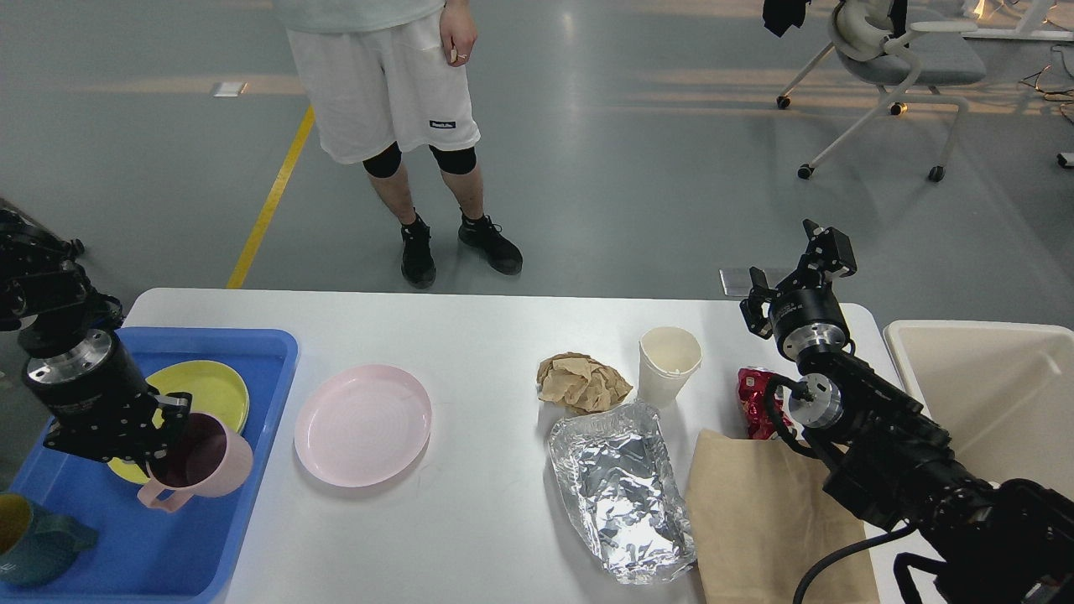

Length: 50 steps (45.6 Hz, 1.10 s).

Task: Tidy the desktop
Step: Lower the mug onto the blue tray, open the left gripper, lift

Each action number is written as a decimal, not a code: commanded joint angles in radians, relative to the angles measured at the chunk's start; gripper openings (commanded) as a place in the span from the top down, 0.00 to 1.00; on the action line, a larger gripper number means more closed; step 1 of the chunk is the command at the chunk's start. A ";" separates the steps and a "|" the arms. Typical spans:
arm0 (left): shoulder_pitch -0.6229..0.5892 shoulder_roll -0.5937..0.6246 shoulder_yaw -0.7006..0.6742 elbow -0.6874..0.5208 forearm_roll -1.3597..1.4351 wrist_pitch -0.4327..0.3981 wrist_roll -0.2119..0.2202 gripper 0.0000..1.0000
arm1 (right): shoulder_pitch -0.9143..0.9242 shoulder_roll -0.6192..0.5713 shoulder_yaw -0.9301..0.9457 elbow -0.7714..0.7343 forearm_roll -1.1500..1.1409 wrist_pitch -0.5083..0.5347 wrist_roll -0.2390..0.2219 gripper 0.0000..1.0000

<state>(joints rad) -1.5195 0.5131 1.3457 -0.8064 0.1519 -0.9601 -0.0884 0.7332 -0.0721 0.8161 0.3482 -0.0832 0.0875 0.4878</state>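
Observation:
The white desktop carries a pink plate, a crumpled brown paper ball, a white paper cup, a crumpled foil sheet, a flat brown paper bag and a red wrapper. My left gripper is shut on the rim of a pink mug and holds it above the blue tray, in front of the yellow plate. My right gripper is open and empty, raised at the desktop's far right edge.
A teal mug sits in the tray's near left corner. A cream bin stands right of the desktop. A person stands behind the desk. An office chair is at the far right.

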 commanded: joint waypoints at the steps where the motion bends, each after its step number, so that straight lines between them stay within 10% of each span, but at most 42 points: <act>1: 0.041 0.019 0.013 0.021 0.000 0.000 -0.025 1.00 | 0.000 0.000 0.000 0.000 0.000 0.000 0.000 0.00; 30: 0.131 0.007 0.013 0.039 0.000 0.000 -0.022 0.99 | 0.000 0.000 0.000 0.000 0.000 0.000 0.000 0.00; 50: 0.157 0.002 -0.007 0.078 0.001 0.000 -0.013 0.65 | 0.000 0.000 0.000 0.000 0.000 0.000 0.000 0.00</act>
<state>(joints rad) -1.3673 0.5155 1.3429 -0.7470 0.1534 -0.9600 -0.1023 0.7332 -0.0721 0.8161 0.3482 -0.0827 0.0875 0.4869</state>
